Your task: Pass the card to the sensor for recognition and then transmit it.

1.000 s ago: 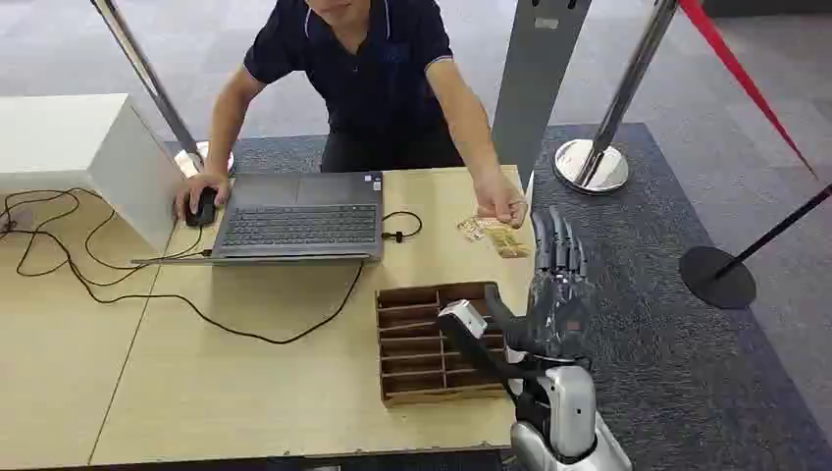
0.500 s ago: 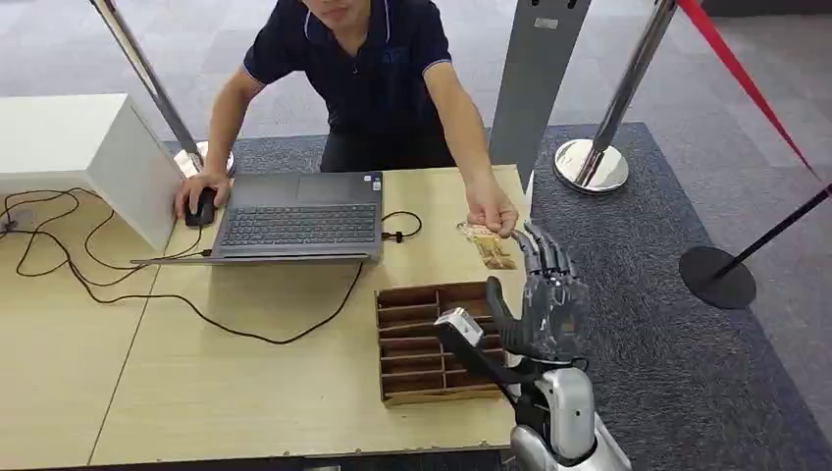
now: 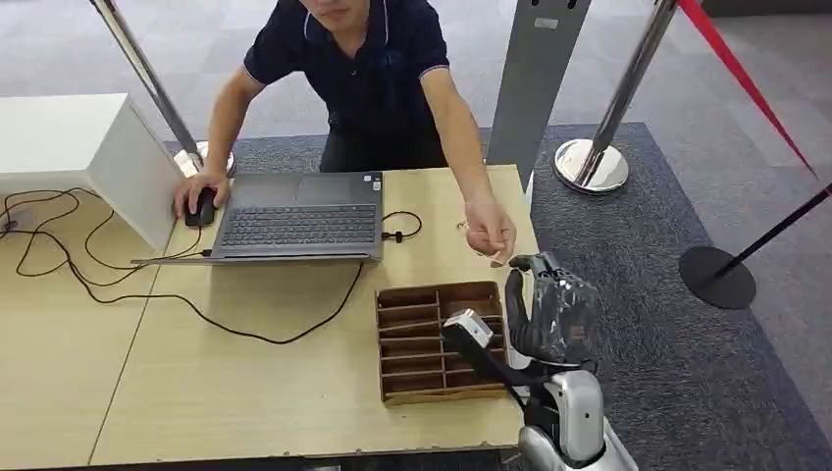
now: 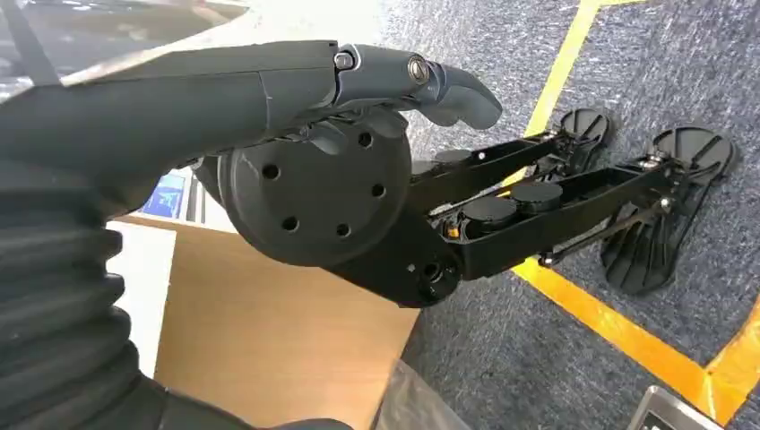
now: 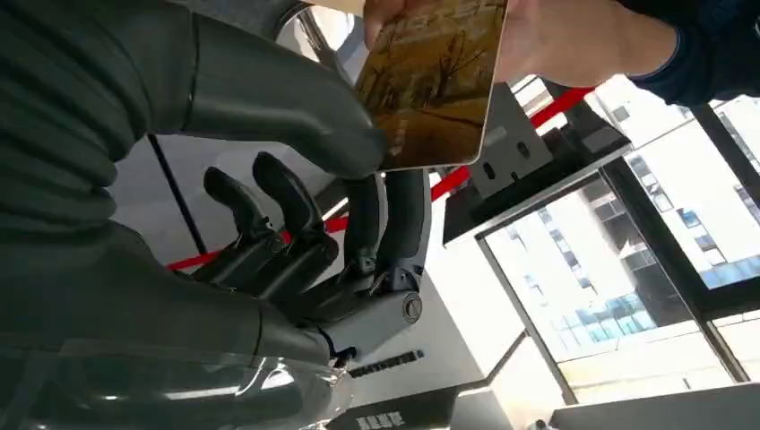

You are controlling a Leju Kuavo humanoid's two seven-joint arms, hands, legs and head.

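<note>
At the table's right edge, your right hand (image 3: 546, 312) sits raised beside the slotted tray (image 3: 424, 343), palm turned up toward the person's hand (image 3: 491, 232), because that is where the card (image 5: 432, 82) is being offered. In the right wrist view the card hangs just above your thumb, its lower edge meeting the thumb tip while the person's fingers (image 5: 547, 40) hold its far end. Your fingers (image 5: 387, 224) curl up behind the card, so I judge the pinch half-made: you touch the card but I cannot tell whether you truly grip it.

Your left hand (image 4: 269, 98) hangs low over carpet and a yellow floor line, fingers straight, holding nothing.

The laptop (image 3: 299, 216) stands well apart across the table, the person's other hand on the mouse (image 3: 201, 208). I cannot pick out the sensor. Wait for a firm hold before you pull away.
</note>
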